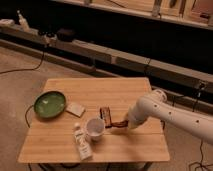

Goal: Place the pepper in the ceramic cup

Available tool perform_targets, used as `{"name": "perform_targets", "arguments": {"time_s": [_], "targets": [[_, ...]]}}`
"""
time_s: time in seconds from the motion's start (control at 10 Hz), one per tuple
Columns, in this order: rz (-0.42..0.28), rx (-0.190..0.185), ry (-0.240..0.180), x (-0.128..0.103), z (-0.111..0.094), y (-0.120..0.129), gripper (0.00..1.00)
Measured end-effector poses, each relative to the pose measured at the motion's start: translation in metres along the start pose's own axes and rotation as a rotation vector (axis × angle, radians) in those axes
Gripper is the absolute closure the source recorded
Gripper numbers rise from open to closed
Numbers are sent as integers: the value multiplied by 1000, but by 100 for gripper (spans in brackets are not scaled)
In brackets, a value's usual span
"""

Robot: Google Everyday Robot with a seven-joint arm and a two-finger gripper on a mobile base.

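The white ceramic cup (pixel 95 129) stands upright on the wooden table (pixel 115 90), near the front middle. The small reddish-brown pepper (pixel 117 125) shows just right of the cup, at the tip of my gripper (pixel 123 124). The gripper reaches in from the right at the end of the white arm (pixel 155 110), low over the table. The arm's end covers the gripper, but the pepper is held above the table. The pepper is outside the cup.
A flat dark bar (pixel 105 115) lies just behind the cup and pepper. A green bowl (pixel 50 104) sits at the left, with a small pale square (pixel 75 108) beside it. A white labelled bottle (pixel 81 142) lies at the front left of the cup.
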Motion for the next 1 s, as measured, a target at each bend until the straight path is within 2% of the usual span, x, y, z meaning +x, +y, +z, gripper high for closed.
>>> {"name": "perform_targets", "arguments": {"time_s": [0.1, 0.3, 0.5, 0.6, 0.8, 1.0], "targets": [[-42, 32, 20, -1, -23, -5, 100], [-107, 74, 45, -9, -54, -16, 100], [-168, 108, 52, -23, -79, -27, 100], [-201, 125, 43, -36, -89, -32, 100], [-251, 140, 16, -60, -98, -36, 100], [-290, 141, -6, -80, -99, -37, 100]]}}
